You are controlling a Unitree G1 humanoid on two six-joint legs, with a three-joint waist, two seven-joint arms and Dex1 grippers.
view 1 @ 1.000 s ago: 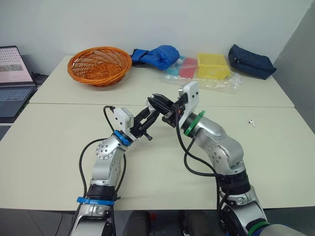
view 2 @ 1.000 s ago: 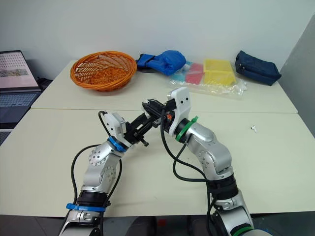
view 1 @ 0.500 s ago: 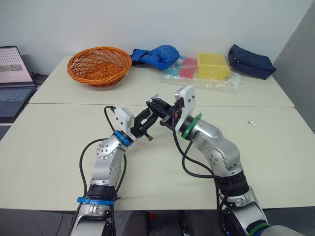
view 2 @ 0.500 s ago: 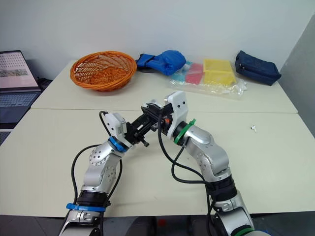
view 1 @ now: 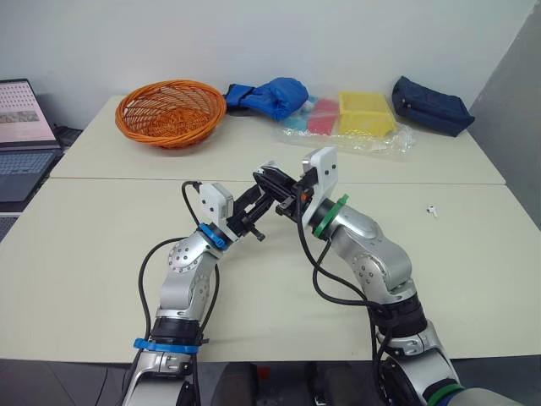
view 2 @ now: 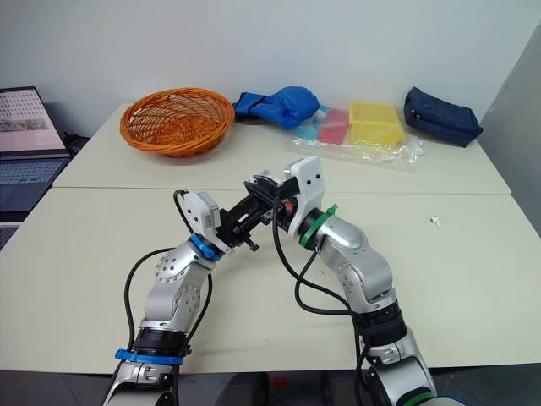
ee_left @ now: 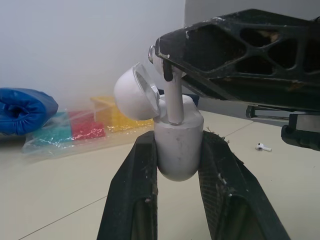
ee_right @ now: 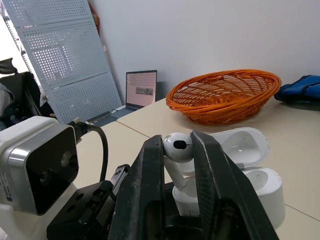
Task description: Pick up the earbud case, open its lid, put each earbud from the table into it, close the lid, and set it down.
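Earbud [ee_right: 176, 146] is pinched in my right gripper [ee_right: 177, 139], closer than a second ago, its stem entering the open earbud case [ee_left: 177, 160] that my left gripper [ee_left: 177, 140] clamps between its fingers.

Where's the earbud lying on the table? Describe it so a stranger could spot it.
Find the near table under both arms and follow its far edge toward the robot's right. Past the right gripper lies the loose earbud, a tiny white stemmed piece alone on bare tabletop. Its twin is pinched in the right gripper above the open case.
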